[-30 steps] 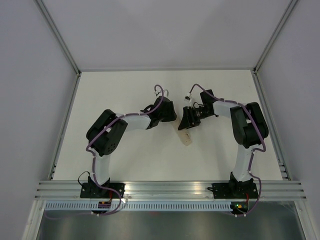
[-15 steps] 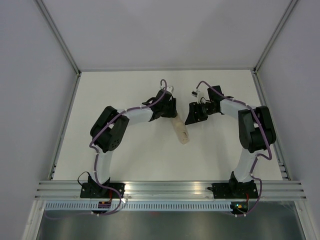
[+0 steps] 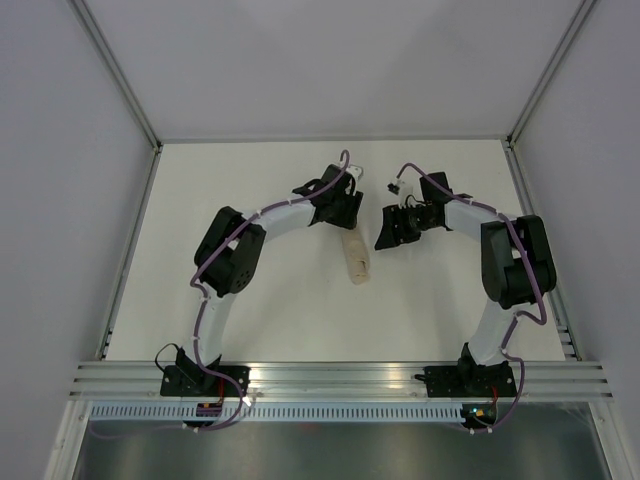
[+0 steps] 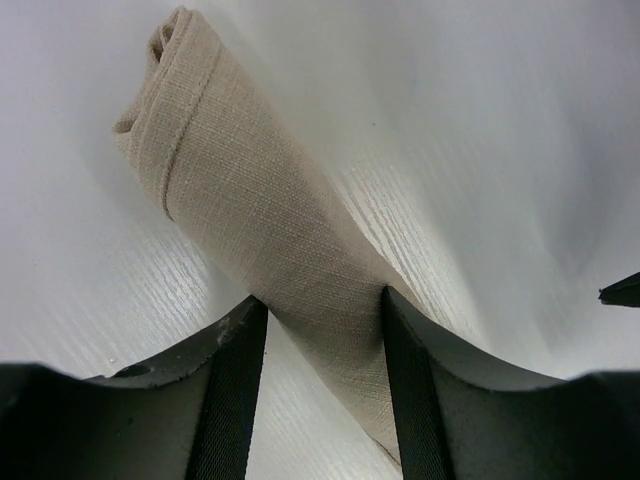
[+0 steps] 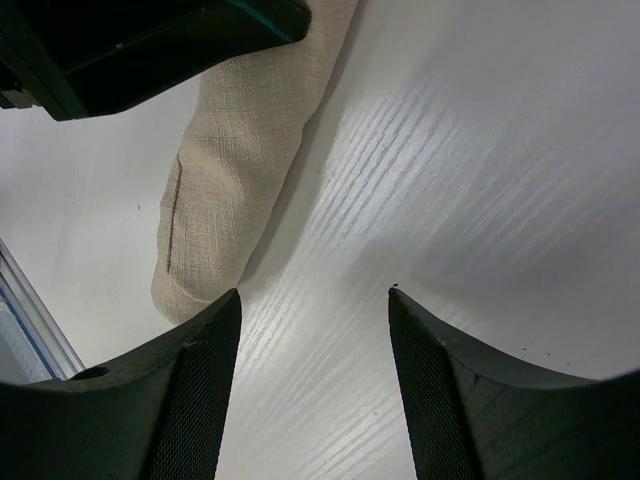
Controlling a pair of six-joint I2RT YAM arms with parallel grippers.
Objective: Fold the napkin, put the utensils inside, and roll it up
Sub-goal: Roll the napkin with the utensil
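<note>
Beige napkin (image 4: 270, 230) lies rolled on table (image 3: 250, 180) — left hand (image 4: 320, 400) straddles roll end, grip uncertain; right hand (image 5: 315, 390) open, empty beside — likely finishing release.

You have the napkin (image 3: 355, 259) rolled on the table (image 3: 280, 310), mid-table between the arms. Its far end sits between the left gripper (image 4: 320, 330) jaws — the right gripper (image 3: 392, 232) stands just right of it, apart.

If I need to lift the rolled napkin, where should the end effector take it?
Grip the napkin across its middle, from straight above, fingers either side of the roll. It lies flat as a narrow tube, so its width fits between them, and a mid-length hold should keep the wrap from loosening or either end from sagging.
</note>
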